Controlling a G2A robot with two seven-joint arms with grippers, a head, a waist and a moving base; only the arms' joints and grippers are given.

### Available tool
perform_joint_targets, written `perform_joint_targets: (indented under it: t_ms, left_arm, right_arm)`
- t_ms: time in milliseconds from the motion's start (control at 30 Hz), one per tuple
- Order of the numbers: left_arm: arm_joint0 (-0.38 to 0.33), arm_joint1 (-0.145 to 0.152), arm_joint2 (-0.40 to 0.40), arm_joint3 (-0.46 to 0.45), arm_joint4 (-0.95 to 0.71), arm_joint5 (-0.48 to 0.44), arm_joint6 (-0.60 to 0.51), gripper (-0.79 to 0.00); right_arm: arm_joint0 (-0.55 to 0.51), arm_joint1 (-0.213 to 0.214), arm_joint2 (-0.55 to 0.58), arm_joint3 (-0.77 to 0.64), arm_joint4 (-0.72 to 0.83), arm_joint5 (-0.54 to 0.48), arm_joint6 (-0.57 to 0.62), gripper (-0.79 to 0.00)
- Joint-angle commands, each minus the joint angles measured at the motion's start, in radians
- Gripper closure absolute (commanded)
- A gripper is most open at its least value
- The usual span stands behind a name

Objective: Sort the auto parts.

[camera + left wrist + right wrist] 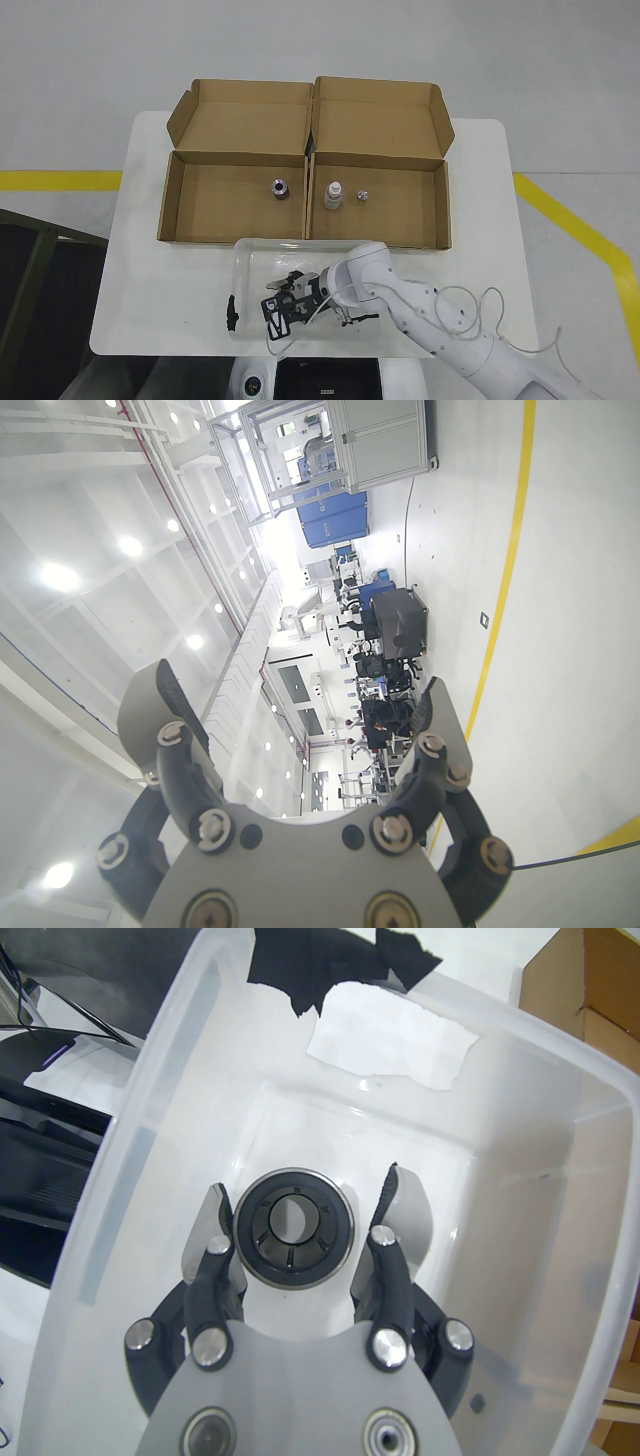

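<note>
The fingers (407, 1218) of the right gripper (305, 1178) stand wide apart, one on each side of a black round bearing with a bright metal rim (295, 1228). One finger is right against the rim, though I cannot tell whether it touches. The other stands clear of it. The bearing lies flat, its hole facing up, on the floor of a translucent rectangular plastic bin (575, 1138). On the bin's end wall ahead of the fingers are a torn piece of black tape (320, 968) and a torn white paper label (390, 1048).

From above, the bin sits at the near edge of the white desk (150, 300), about midway along it. The right arm comes in from the near right, and its gripper is over the left half of the bin.

Just beyond the bin, two open brown cardboard boxes stand side by side and touching, with their lids folded back to the far side. The left cardboard box (200, 215) holds a small dark round part (278, 187) close to its right wall. The right cardboard box (410, 215) holds a small white upright part (334, 194) with a small silver part (364, 195) just to its right, both in that box's left half.

The left gripper (299, 677) has its fingers (145, 705) spread wide with nothing held. It points away from the desk into a bright workshop hall with a yellow floor line (505, 565).
</note>
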Motion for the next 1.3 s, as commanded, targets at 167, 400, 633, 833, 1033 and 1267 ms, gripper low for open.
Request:
perform_joint_targets:
  t_ms: [167,400,633,833,1033,1267]
  left_arm:
    - [0.0,0.0,0.0,0.0,0.0,0.0,0.0,-0.785]
    - [0.0,0.0,0.0,0.0,0.0,0.0,0.0,-0.785]
    - [0.0,0.0,0.0,0.0,0.0,0.0,0.0,-0.785]
    - [0.0,0.0,0.0,0.0,0.0,0.0,0.0,-0.785]
    - [0.0,0.0,0.0,0.0,0.0,0.0,0.0,-0.785]
    - [0.0,0.0,0.0,0.0,0.0,0.0,0.0,-0.785]
  right_arm:
    - [0.008,0.001,0.004,-0.006,0.021,0.0,-0.014,-0.117]
    - [0.002,0.013,0.044,-0.045,0.05,0.0,-0.022,0.0]
    - [-0.005,0.025,0.09,-0.084,0.101,0.001,-0.04,0.0]
    - [0.001,0.037,0.146,-0.137,0.137,0.004,-0.056,0.0]
    - [0.016,0.045,0.181,-0.185,0.159,0.007,-0.061,0.0]
    - [0.051,0.046,0.214,-0.19,0.172,0.041,-0.084,0.0]
